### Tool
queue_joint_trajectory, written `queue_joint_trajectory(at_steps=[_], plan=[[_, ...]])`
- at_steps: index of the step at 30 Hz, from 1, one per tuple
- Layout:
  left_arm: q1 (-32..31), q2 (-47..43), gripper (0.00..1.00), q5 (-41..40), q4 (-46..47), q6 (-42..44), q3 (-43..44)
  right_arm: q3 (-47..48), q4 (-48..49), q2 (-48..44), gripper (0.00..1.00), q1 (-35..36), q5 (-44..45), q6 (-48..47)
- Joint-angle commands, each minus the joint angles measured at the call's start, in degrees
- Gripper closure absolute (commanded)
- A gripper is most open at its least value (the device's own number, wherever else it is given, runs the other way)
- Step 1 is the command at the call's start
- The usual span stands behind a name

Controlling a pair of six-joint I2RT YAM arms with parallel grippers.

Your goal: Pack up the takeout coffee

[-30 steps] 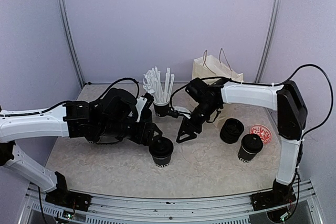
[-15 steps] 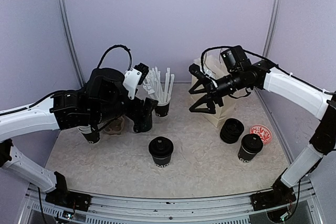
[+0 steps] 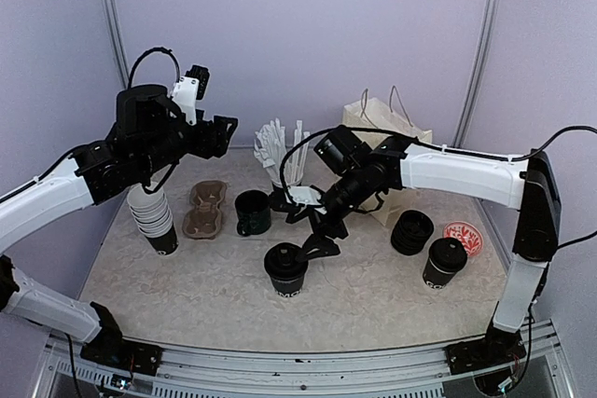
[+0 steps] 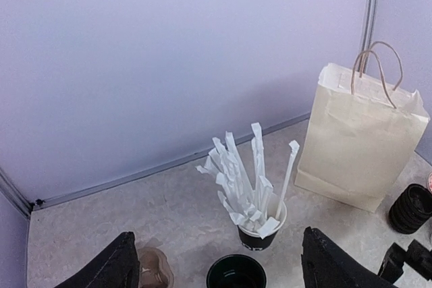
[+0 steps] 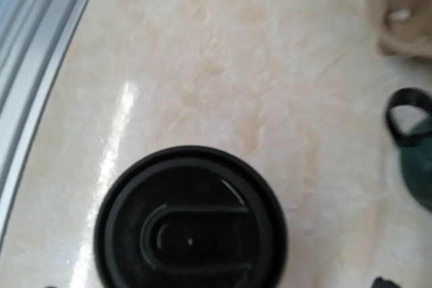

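The right gripper [image 3: 309, 234] hangs with its fingers spread wide just above the black paper takeout cup with a round black plastic lid [image 3: 286, 270]. This cup stands upright low in the centre of the overhead view. A second lidded black cup [image 3: 445, 263] stands at lower right, near a stack of black lids [image 3: 411, 232].

In the right wrist view the lid [image 5: 190, 224] sits low and slightly left of centre. The step in hand looks like grasping this cup, and the gripper probably needs to centre itself over it before going down. The fingers should straddle the paper wall below the lid's rim and close gently, since paper can crush and a lid can pop off. The cup should stay upright on its way to the brown moulded-pulp cup carrier [image 3: 203, 210] at left or the cream paper bag with handles [image 3: 387, 128] at upper right.

The left gripper [image 3: 222, 134], raised at upper left, is also spread and holds nothing.
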Motion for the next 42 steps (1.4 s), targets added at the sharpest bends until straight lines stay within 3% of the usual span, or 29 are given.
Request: queue_joint_trajectory(at_steps=[1,12,18,26,33,42], plan=[[4.8,-0.5,0.19,4.5,6.8,1.8,-4.0,3.7,-3.3,3.8,0.01,2.8,3.1,-1.9],[9.0,-1.8,0.2,11.5,8.4,-1.5,-8.4,7.1,-5.5,8.2,0.03,4.7,5.2,-1.2],[9.7,-1.2,0.2,12.7,8.1,-1.8,-8.7,8.1,-6.7,9.8,0.13,5.5,6.7,-1.1],[9.9,-0.6,0.21,13.1,7.7,-1.9,-8.9,7.8,-7.2,9.8,0.13,6.2,7.6,-1.4],[9.9,-0.4,0.21,13.0,7.4,-1.9,-8.9,8.5,-6.1,10.2,0.25,6.4,9.1,0.7],[10.0,-0.2,0.21,13.4,6.9,-1.8,-8.7,11.6,-6.2,9.8,0.28,1.0,11.1,3.7]])
